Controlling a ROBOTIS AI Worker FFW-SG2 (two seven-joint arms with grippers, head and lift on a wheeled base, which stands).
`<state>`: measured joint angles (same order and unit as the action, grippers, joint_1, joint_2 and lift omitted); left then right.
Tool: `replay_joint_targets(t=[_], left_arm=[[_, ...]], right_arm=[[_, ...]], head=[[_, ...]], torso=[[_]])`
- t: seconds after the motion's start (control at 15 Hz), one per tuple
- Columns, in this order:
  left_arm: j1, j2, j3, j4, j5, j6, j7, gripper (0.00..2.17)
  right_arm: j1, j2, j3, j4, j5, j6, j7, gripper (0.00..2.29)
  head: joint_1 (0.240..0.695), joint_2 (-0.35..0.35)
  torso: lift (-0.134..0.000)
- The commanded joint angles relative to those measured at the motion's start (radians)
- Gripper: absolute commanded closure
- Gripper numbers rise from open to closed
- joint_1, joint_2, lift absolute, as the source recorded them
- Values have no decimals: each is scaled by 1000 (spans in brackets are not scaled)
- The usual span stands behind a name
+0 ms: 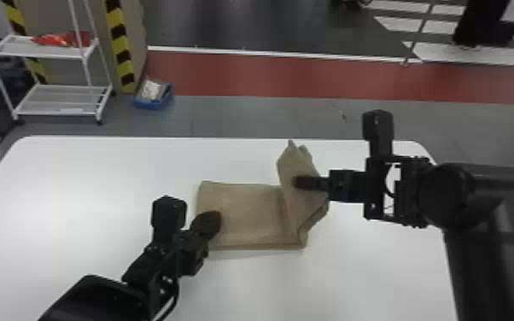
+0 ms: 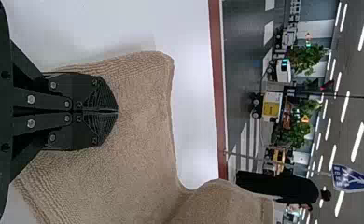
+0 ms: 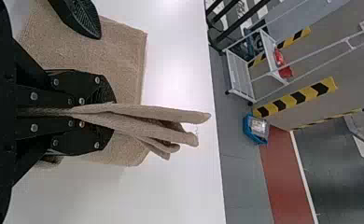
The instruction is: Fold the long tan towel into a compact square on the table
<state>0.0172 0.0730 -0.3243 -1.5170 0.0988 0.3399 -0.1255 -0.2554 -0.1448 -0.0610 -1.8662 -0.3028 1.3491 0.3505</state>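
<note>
The tan towel (image 1: 247,209) lies flat at the middle of the table, its right part lifted into an upright, layered flap. My right gripper (image 1: 305,182) is at that flap in the head view; in the right wrist view the right gripper (image 3: 110,112) is shut on several bunched layers of the towel (image 3: 143,126). My left gripper (image 1: 213,224) is over the towel's left part, near its front-left edge. In the left wrist view the left gripper (image 2: 117,112) has its fingertips together above the towel (image 2: 138,154), with no cloth visible between them.
The white table (image 1: 77,192) extends around the towel. Beyond its far edge stand a white rack (image 1: 55,100) and a blue bin (image 1: 153,96) on the floor.
</note>
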Motion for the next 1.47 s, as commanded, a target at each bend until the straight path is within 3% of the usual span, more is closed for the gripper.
replay_joint_targets(t=[0.0, 0.13, 0.33, 0.87, 0.93, 1.0, 1.07, 1.13, 1.4], left_arm=[[14, 1, -4, -2, -2, 0, 1, 2142], [20, 2, 4, -15, -2, -3, -2, 2142], [20, 4, 11, -15, 1, -3, -9, 2142], [12, -1, 2, -8, 1, -9, -9, 2142], [12, -1, 1, -8, 1, -9, -8, 2142], [12, -1, 2, -8, 1, -9, -8, 2142], [12, -1, 4, -8, 1, -9, -8, 2142], [12, 1, 5, -5, -1, -9, -8, 2142], [10, -1, 4, -6, -1, -9, -6, 2142]], right_arm=[[-8, 19, 78, 15, 17, -28, -22, 1288], [-7, 68, 119, 38, 42, -80, -25, 1288], [-27, 103, 153, 87, 67, -104, -41, 1288], [-22, 113, 196, 130, 70, -116, -48, 1190], [-22, 113, 197, 130, 57, -110, -44, 1102], [-18, 111, 196, 127, 37, -104, -39, 748], [-7, 111, 191, 117, 22, -104, -35, 252], [5, 110, 181, 102, -19, -92, -35, -2], [105, 97, 61, -59, -142, -37, -33, 63]], head=[[695, -134], [695, -107], [695, -64], [695, -23], [695, -22], [695, -20], [695, -18], [695, -11], [695, 3]], torso=[[-113], [-113], [-113], [-113], [-113], [-113], [-113], [-113], [-113]])
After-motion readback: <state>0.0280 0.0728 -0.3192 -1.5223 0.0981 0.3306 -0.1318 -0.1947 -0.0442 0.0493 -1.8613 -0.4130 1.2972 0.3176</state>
